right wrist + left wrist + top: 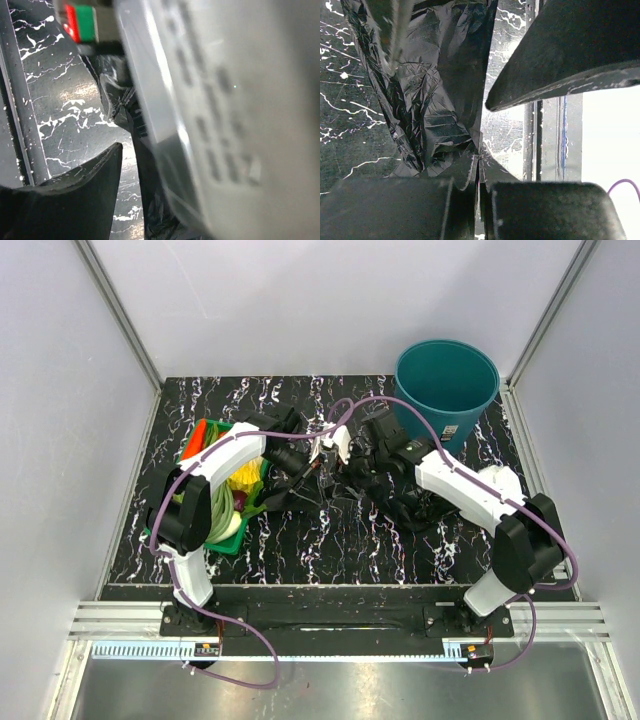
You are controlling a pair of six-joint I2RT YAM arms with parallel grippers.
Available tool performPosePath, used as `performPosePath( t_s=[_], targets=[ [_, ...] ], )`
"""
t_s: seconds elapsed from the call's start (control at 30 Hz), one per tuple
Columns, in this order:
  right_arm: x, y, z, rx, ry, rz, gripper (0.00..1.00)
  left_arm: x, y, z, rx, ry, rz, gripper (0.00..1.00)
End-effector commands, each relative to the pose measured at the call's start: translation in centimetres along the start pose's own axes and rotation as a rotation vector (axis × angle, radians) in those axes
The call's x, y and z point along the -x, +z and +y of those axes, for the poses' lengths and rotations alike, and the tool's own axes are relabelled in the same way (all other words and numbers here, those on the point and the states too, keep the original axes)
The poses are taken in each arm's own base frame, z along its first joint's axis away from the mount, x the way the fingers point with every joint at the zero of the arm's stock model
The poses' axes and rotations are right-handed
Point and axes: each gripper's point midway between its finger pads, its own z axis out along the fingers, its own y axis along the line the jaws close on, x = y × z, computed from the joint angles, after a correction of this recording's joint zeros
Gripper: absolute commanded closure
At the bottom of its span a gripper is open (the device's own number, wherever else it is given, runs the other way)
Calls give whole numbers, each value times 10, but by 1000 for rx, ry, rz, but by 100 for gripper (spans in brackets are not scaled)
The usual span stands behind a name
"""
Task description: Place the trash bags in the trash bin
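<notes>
Left gripper (479,196) clenched on the trash bag (440,100); right gripper (352,458) jaws wide apart beside it.

White arms (232,452), black joints (182,520), purple cables (252,641)

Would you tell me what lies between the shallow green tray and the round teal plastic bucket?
The top view shows both grippers there: the left gripper shut on a crinkly black plastic trash bag, the right gripper open beside it.
</notes>
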Motion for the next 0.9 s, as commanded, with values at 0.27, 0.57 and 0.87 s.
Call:
performPosePath(
  t_s=[0.27, 0.57, 0.87],
  targets=[
    [2, 12, 10, 4, -86, 22, 57, 19, -3, -9, -68, 49, -63, 100],
    [6, 12, 22, 47, -20, 16, 100, 27, -7, -10, -72, 50, -88, 100],
    [-22, 13, -2, -98, 266, 50, 100, 40, -27, -3, -19, 28, -194, 100]
  ],
)
